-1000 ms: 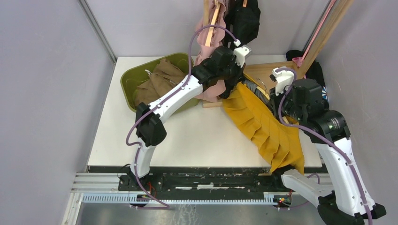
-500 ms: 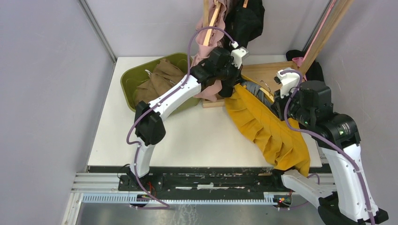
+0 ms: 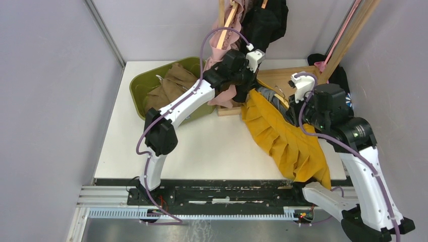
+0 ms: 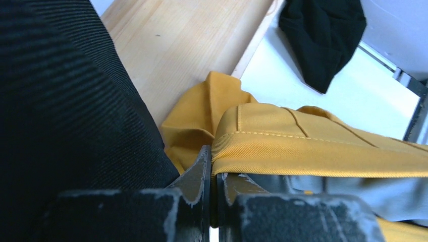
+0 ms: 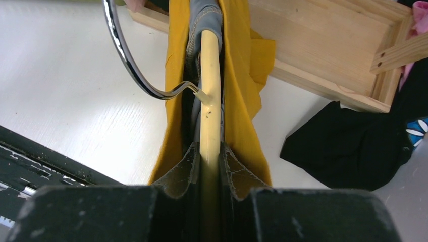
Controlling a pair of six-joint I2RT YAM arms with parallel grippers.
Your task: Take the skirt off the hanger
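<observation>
A mustard-yellow pleated skirt [image 3: 284,135] with a grey lining is held up above the right side of the table, draped over a cream hanger [image 5: 210,96] with a metal hook [image 5: 127,65]. My right gripper [image 5: 210,151] is shut on the hanger bar, with skirt fabric on both sides of it. My left gripper [image 4: 212,166] is shut on the skirt's waistband [image 4: 313,151] at its far end, next to a dark garment [image 4: 65,101]. In the top view the left gripper [image 3: 248,91] is at the skirt's upper end and the right gripper [image 3: 298,108] is close by.
An olive bin [image 3: 139,83] holding brown cloth stands at the back left. A wooden rack [image 3: 282,76] with pink and black clothes stands at the back. A black garment [image 5: 353,141] lies on the table at the right. Grey walls close in both sides.
The right arm swung right and then came back left and up with the hanger. The skirt's lower part shifted with it. The left gripper moved slightly back, still holding the waistband.
</observation>
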